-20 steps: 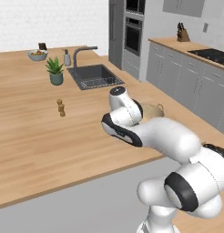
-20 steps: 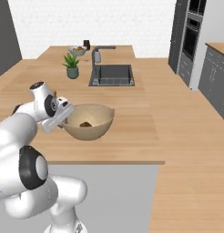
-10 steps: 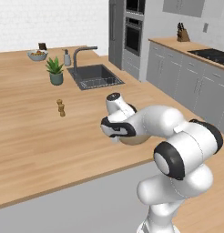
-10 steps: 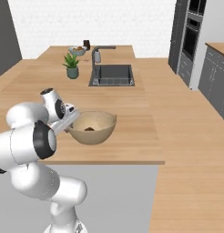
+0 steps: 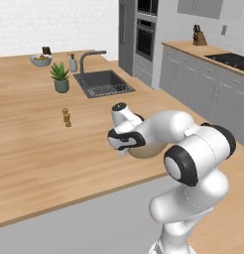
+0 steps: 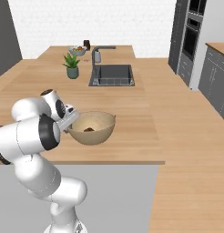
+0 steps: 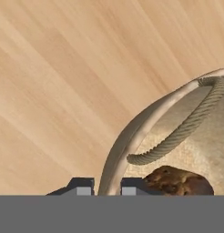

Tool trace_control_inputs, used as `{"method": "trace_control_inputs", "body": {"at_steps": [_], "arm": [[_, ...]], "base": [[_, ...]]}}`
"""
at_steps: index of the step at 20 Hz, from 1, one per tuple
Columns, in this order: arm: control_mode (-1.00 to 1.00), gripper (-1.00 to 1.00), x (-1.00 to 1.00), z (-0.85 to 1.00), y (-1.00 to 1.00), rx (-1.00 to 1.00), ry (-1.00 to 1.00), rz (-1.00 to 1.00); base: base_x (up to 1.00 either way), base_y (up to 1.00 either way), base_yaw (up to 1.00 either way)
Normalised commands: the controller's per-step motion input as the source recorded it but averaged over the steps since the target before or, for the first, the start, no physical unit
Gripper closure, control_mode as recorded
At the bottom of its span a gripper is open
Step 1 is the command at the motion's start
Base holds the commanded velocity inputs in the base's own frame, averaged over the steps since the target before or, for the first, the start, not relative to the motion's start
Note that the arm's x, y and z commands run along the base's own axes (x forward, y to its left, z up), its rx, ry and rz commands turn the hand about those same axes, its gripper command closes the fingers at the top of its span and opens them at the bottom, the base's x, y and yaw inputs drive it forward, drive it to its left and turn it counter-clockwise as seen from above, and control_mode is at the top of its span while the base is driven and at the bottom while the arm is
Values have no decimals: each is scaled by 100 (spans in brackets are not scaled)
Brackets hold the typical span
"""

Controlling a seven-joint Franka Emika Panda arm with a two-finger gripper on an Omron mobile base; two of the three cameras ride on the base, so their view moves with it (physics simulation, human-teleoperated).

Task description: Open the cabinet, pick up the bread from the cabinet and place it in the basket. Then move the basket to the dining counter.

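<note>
Wood island counter (image 6: 132, 113) spreads wide, bare on all sides of the basket (image 6: 93, 128), which sits near the front edge at 6 o'clock from the sink (image 6: 112, 74). Inside the basket lies the bread (image 7: 177, 182), a small brown chunk. Clamped tight on the basket's rim at its 9 o'clock side is the gripper (image 7: 101, 187), one finger on each side of the wall.

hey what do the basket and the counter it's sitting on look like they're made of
Basket: looks like tan woven fibre, matte and speckled, with a twisted rope loop under a smooth rim; as a render, it could be molded. Dining counter: light wood, judging by the long grain streaks, smooth satin finish.
</note>
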Motion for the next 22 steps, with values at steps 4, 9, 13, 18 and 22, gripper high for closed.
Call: {"method": "trace_control_inputs", "body": {"at_steps": [4, 9, 13, 18, 22], "arm": [[-100, -100, 0, -2, 0, 0, 0, 0], [-100, -100, 0, 3, -3, -7, 1, -1], [-100, -100, -8, 68, 0, -19, 0, -6], [-100, -100, -39, 100, 0, -11, 0, -8], [-100, -100, -58, 100, -2, 2, 0, -21]], "base": [[0, 0, 0], [0, 0, 0], [0, 0, 0], [0, 0, 0], [0, 0, 0]]}}
